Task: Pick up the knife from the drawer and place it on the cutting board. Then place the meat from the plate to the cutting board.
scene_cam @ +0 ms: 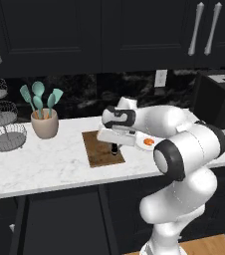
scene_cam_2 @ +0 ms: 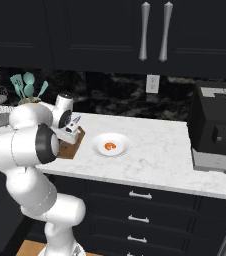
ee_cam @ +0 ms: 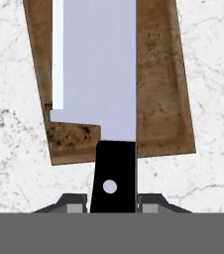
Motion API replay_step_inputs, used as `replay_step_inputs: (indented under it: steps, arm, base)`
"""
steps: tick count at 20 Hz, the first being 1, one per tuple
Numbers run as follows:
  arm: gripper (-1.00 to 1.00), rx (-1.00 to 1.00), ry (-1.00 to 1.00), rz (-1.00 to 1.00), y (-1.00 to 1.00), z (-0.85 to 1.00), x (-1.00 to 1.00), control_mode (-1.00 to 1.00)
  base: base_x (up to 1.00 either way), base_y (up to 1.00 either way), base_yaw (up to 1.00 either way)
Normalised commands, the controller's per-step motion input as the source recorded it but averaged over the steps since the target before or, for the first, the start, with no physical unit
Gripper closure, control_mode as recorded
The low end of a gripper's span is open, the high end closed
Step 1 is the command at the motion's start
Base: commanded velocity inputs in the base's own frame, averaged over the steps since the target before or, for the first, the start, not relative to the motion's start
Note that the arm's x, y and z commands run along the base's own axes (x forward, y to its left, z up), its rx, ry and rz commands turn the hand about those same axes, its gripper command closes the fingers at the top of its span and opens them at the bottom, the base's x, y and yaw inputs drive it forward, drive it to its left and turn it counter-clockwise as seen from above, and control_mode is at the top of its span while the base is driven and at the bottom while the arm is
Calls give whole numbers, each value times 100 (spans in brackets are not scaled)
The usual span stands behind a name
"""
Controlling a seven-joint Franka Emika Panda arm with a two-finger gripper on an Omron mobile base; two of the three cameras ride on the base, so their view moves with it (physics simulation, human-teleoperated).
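Clenched in our gripper (ee_cam: 112, 206), the knife (ee_cam: 99, 74) hangs over the board (ee_cam: 161, 84) (not yet set down), and the meat (scene_cam_2: 110, 146) waits on the plate (scene_cam_2: 97, 141).

We see a smooth pale metal blade on the knife (ee_cam: 99, 69) with matt black handle, grainy brown wooden cutting board (ee_cam: 161, 99), veined white marble counter (ee_cam: 210, 64), glossy white plate (scene_cam_2: 111, 145).
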Motion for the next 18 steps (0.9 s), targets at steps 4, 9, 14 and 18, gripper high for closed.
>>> replay_step_inputs:
  steps: [4, 9, 14, 18]
  arm:
    - [100, -1, 8, 0, 11, -38, 56, -100]
    - [100, -5, 1, 0, 54, -25, 33, -100]
    - [100, -6, 0, 0, 39, -28, 4, -100]
    - [100, -2, 0, 0, 0, -32, 0, -100]
  base:
    - [0, 0, 0]
    - [0, 0, 0]
    - [0, 0, 0]
    - [0, 0, 0]
